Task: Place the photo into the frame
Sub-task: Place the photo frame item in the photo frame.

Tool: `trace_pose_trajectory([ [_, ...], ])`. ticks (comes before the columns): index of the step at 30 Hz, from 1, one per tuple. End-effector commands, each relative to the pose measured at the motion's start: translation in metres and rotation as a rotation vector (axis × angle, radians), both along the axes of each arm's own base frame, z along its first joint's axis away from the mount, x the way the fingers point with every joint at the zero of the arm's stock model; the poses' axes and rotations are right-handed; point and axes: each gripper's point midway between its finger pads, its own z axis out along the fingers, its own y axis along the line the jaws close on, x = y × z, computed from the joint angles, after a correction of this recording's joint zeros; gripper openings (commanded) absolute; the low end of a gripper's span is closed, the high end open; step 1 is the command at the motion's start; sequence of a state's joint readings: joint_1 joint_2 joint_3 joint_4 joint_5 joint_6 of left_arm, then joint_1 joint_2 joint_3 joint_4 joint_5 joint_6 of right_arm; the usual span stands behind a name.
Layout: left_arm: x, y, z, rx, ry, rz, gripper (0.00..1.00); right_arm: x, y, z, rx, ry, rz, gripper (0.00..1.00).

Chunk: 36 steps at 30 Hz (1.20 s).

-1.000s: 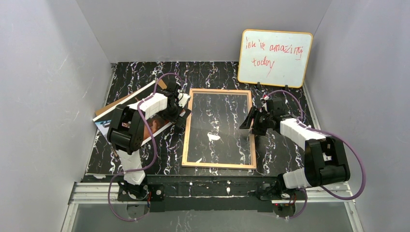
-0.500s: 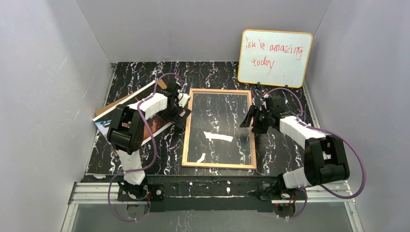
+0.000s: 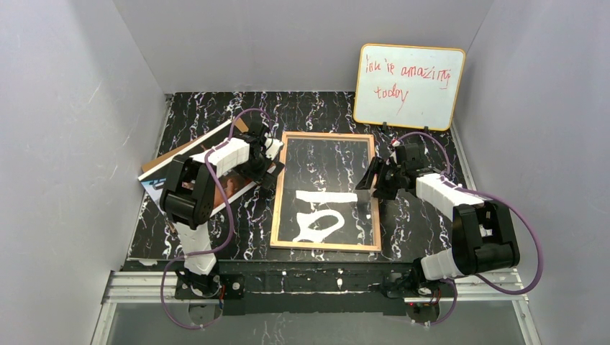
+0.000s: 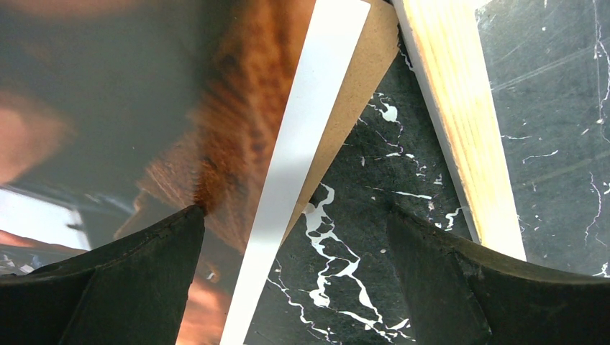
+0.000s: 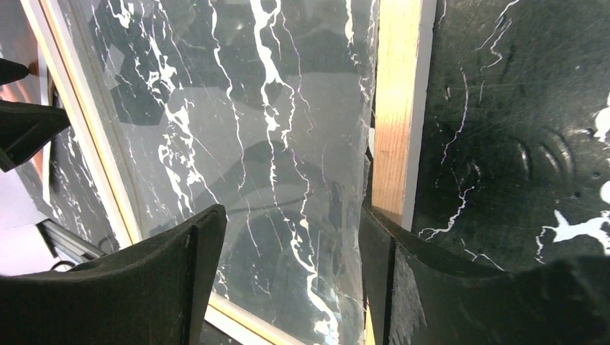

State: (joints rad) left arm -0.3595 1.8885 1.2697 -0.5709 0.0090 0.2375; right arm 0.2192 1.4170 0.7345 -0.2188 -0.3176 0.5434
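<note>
Jaws apart, left gripper [image 4: 295, 215] straddles the photo [image 4: 144, 108] edge, presumably to lift it; right gripper [image 5: 291, 223] likewise straddles the frame [image 5: 399, 108] rail.

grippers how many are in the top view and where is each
2. The left gripper hangs open over an edge of the photo, beside the frame; the right gripper is open at the frame's right rail. None looks hidden.
</note>
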Motion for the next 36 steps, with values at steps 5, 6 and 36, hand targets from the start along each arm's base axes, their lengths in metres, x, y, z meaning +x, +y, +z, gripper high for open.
trace_pose_trajectory([
  [5,-0.021,-0.008,-0.036,0.023,0.122,-0.027,0.95,-0.011,0.031,0.023,0.209,-0.013,0.044,0.74],
  [6,-0.021,-0.009,-0.036,0.023,0.122,-0.028,0.95,-0.012,0.032,0.024,0.216,-0.014,0.043,0.74],
  [36,-0.023,-0.014,-0.023,-0.040,0.146,0.006,0.95,-0.029,0.063,0.108,0.529,-0.315,0.230,0.20],
])
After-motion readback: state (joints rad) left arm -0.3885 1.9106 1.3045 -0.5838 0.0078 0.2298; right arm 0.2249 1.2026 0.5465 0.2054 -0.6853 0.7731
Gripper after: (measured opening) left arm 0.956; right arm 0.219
